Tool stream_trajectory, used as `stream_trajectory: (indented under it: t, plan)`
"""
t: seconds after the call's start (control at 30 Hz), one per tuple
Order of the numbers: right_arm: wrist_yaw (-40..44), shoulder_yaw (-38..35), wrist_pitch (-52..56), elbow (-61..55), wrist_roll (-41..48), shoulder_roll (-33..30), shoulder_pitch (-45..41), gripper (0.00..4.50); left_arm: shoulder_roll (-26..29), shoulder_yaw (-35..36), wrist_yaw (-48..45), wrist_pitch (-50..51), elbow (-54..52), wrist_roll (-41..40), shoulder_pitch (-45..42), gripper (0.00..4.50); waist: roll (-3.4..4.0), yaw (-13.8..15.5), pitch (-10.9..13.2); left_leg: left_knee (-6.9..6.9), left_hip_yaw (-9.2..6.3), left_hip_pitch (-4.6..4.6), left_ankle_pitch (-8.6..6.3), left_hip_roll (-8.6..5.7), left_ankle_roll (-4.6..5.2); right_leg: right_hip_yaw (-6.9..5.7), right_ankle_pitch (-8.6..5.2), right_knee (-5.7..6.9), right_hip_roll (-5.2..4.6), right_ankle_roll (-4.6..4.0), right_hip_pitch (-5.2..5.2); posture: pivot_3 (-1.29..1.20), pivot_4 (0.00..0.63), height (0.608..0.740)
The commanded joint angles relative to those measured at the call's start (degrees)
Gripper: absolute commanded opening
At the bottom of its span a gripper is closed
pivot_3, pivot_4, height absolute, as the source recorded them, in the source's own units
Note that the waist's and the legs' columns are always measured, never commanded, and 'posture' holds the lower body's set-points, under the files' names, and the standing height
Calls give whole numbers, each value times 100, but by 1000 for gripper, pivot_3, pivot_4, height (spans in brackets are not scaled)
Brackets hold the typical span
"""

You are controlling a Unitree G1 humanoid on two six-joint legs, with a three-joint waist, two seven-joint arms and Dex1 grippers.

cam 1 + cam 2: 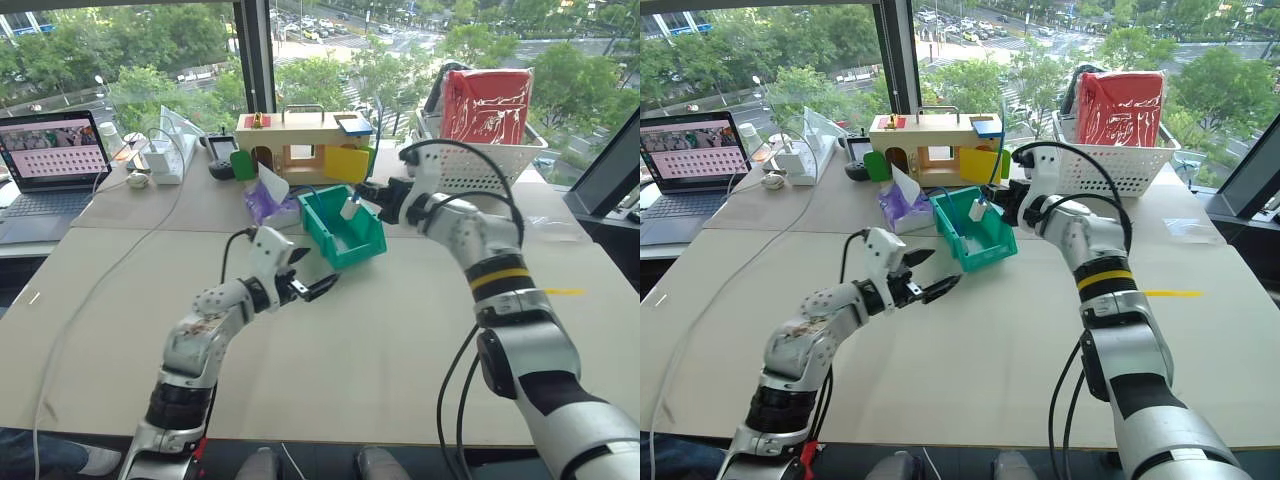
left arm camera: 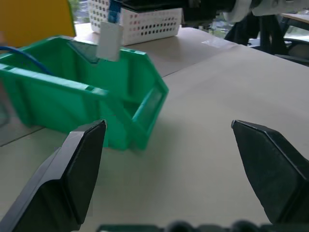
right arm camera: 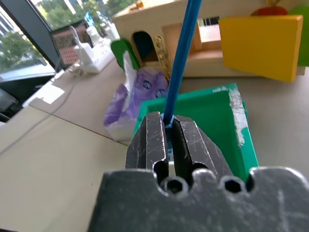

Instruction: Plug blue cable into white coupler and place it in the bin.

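Right gripper (image 3: 164, 140) is pinched tight on the blue cable (image 3: 181, 58), just at its plug end, and it holds the cord out over the bin (image 1: 352, 243) so that the white coupler (image 1: 349, 208) hangs above the open tub. To my eye the plug already sits in the coupler, since the little block dangles from the cord with nothing else touching it; the grip close behind the plug looks chosen to stop the load swinging while it is carried to the drop.

Left gripper (image 1: 318, 287) hangs lower and nearer the robot, over bare table (image 1: 400, 340), its two black fingers (image 2: 82, 159) spread wide and empty. It points toward the bin's sloped front but stands apart from it, out of the way of the other arm.

The cord is thin and light blue; beyond the fingers it runs off toward the wooden box (image 1: 300, 135) with the yellow door, and part of it curves back down into the bin. The coupler is a small white boxy piece, hanging upright with a bit of blue showing at its top where the plug goes in. The bin is teal-green plastic, its cut-out front turned toward the robot, standing on the table just beside a crumpled purple packet (image 1: 265, 203).

I judge that what remains is to lower and let go.
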Motion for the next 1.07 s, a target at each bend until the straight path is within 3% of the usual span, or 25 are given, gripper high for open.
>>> stream_trajectory:
  t: [0.03, 0.2, 0.33, 0.37, 0.5, 0.6, 0.73, 0.83, 0.9, 1.07]
  plan:
    - [444, -163, -785, 730, -527, 69, -462, 1052, 192, 363, 112, -107, -646, -188, 292, 4500, 2, -10, 11, 0, 2, 0, 0, 0, 0, 1, 0, 0, -2, 0, 0, 0, 150, 729]
    - [995, -415, -732, 760, -661, 116, -721, 2805, 447, 678, 52, -22, -863, -496, 554, 4500, 7, -30, 26, 0, 0, 2, 0, 2, -2, -1, 2, 9, 0, -3, -2, 0, 150, 729]
    - [1544, -742, -87, -312, -412, -339, -669, 4237, 738, 788, -173, 23, -847, -744, 605, 4500, 15, -14, 39, 1, -1, 6, 0, 2, -2, -2, 2, 16, 1, -3, -1, 0, 150, 729]
    - [1731, -798, 88, -861, -326, -545, -454, 4407, 774, 856, -214, 22, -790, -836, 555, 4500, 15, 0, 53, 2, -3, 5, 0, 0, -3, -4, 2, 15, 0, -3, 0, 0, 150, 729]
    - [2276, -867, 524, -3179, -185, -1424, 935, 4407, 946, 1025, -307, -11, -537, -1023, 351, 4500, 15, 112, 54, 2, -31, -2, -1, -1, -6, -33, 2, 1, -3, -2, 14, 0, 150, 729]
    - [2276, -1374, 810, -4904, 105, -1997, 2536, 4407, 1083, 990, -443, -109, -201, -991, 186, 4500, 15, 159, 54, 1, -37, -2, -7, 1, -15, -40, 1, -3, -2, -3, 15, 0, 150, 729]
    - [2090, -1842, 697, -6166, -85, -2330, 4444, 4407, 1127, 860, -568, -329, 58, -866, 153, 4500, 26, 138, 61, 6, -27, -3, -7, -2, -15, -28, -1, 3, -2, -4, 9, 0, 150, 729]
    - [1785, -2223, 586, -6774, -66, -2185, 5452, 4407, 1104, 782, -562, -444, 191, -812, 213, 4500, 26, 93, 61, 8, -28, 10, -6, 0, -15, -27, -2, 9, 2, -4, 16, 0, 150, 729]
    - [1348, -2520, 415, -7004, 11, -1737, 5933, 4407, 1029, 732, -532, -755, 487, -661, 261, 4500, 24, 19, 62, 12, -23, 18, -2, 0, -19, -18, -2, 19, 4, -4, 16, 0, 150, 729]
    - [888, -2549, -96, -7088, -392, -1312, 6399, 4407, 967, 414, -567, -1347, 1129, -204, 217, 4500, 24, -11, 62, 12, -24, 48, 10, 1, -15, -7, -22, 20, 15, 28, 37, 0, 150, 729]
